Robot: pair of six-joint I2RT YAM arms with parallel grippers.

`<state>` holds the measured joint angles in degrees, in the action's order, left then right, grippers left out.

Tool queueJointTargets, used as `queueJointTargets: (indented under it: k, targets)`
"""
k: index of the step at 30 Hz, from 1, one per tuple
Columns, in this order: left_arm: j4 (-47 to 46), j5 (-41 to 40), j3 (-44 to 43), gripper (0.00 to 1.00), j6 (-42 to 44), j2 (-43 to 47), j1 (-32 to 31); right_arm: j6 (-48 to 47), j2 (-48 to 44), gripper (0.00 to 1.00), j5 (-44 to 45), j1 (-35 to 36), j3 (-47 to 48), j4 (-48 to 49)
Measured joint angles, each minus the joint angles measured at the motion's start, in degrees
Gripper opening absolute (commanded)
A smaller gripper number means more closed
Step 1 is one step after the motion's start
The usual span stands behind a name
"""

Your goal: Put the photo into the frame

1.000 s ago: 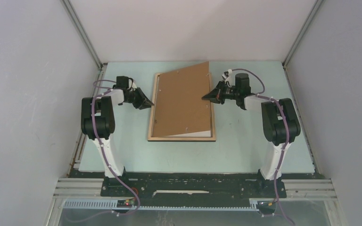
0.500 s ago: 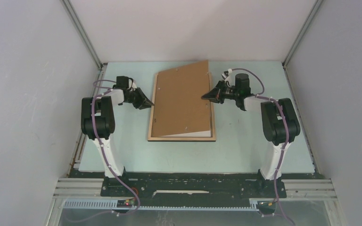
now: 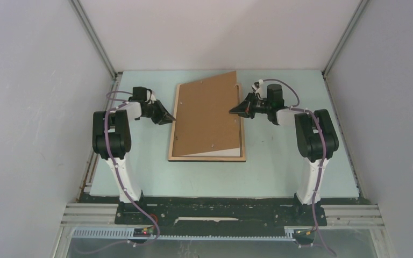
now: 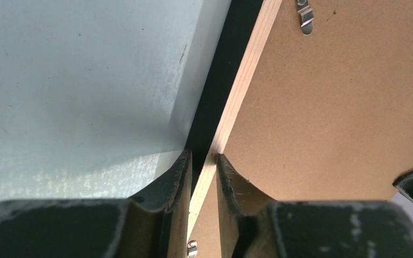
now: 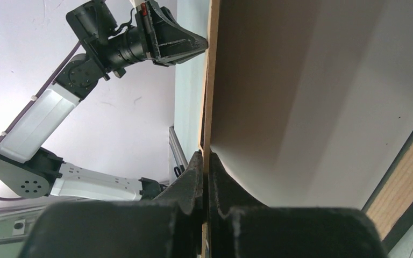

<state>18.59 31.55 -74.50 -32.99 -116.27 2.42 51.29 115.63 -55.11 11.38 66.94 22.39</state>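
Green table [image 3: 279, 172], left claw [image 3: 170, 119] reaching inward pinching frame [image 3: 207, 158] rim, right claw [image 3: 232, 111] pinching tilted backing board [image 3: 207, 113]

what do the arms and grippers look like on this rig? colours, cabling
Left arm and right arm match: black joint housings joined by white links. A purple cable runs along the outside of each. Left gripper and right gripper are black and wedge-shaped; the fingers are black and tapered, scuffed pale at the edges.
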Motion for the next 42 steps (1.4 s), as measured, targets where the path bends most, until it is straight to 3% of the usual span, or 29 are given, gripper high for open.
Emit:
queueJointTargets:
  k: [21, 42]
  targets:
    - [0.31, -0.35, -0.26, 0.24, 0.02, 0.0, 0.07, -1.7, 2.67, 0.0, -0.66, -0.15, 2.51, -2.89]
    - [0.26, -0.28, -0.26, 0.21, 0.0, 0.0, 0.17, 3.89, 2.43, 0.0, -0.15, -0.11, -0.2, 1.25]
